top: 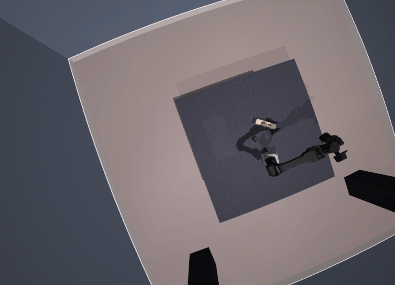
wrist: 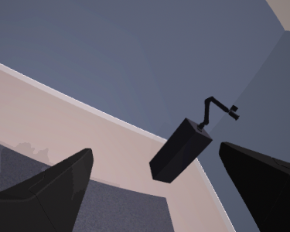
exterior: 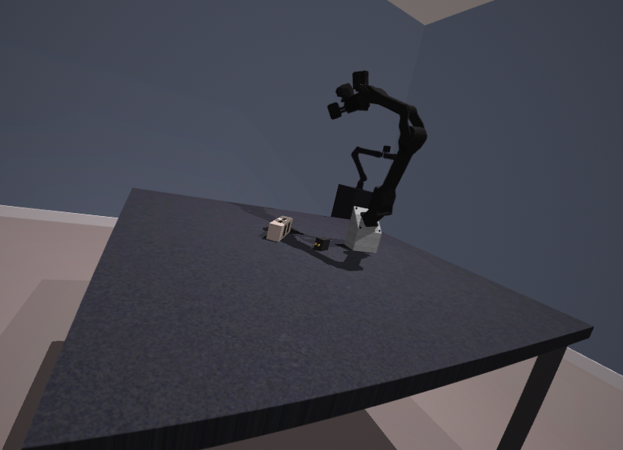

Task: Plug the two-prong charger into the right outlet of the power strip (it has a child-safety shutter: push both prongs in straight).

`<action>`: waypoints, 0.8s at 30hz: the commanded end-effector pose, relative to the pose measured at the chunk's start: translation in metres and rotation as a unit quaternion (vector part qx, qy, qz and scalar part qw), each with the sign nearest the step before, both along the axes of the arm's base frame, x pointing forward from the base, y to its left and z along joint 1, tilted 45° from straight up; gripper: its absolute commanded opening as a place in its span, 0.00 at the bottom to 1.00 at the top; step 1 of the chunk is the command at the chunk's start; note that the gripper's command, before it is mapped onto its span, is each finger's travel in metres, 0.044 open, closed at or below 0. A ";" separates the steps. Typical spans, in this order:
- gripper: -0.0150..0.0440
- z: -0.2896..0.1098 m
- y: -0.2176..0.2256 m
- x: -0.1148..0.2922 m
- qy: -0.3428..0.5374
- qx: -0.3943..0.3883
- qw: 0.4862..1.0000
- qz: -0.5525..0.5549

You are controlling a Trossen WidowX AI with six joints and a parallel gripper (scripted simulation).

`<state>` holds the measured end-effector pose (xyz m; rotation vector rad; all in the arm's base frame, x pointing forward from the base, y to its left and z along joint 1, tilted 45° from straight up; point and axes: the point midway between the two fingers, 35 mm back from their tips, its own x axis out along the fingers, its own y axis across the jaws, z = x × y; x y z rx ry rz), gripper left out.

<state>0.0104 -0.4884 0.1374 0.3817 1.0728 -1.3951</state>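
The charger (top: pixel 254 138) (exterior: pixel 322 243) is a small dark block on the table, between the power strip and the arm's base. Its gold prongs point sideways, toward the front left in the exterior view. The power strip (top: pixel 264 123) (exterior: pixel 276 229) is a pale beige block with dark slots on its top face. It stands on the table apart from the charger. My gripper (exterior: pixel 339 100) (wrist: pixel 158 152) is open and empty, held high above the table and away from both things. The wrist view shows neither the charger nor the power strip.
The arm's pale base (top: pixel 265 157) (exterior: pixel 363 238) stands on the dark table (top: pixel 219 196) (exterior: pixel 251 334) near the charger. A black pedestal (exterior: pixel 346 200) (wrist: pixel 181 151) with a second small arm (exterior: pixel 358 163) (wrist: pixel 207 110) stands beyond the table. The arm's shadow falls around the strip and charger.
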 end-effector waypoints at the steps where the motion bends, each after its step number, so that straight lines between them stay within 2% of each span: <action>1: 1.00 -0.010 0.012 0.025 -0.007 0.023 0.999 0.043; 24: 1.00 -0.054 0.117 0.163 -0.047 0.146 0.943 0.295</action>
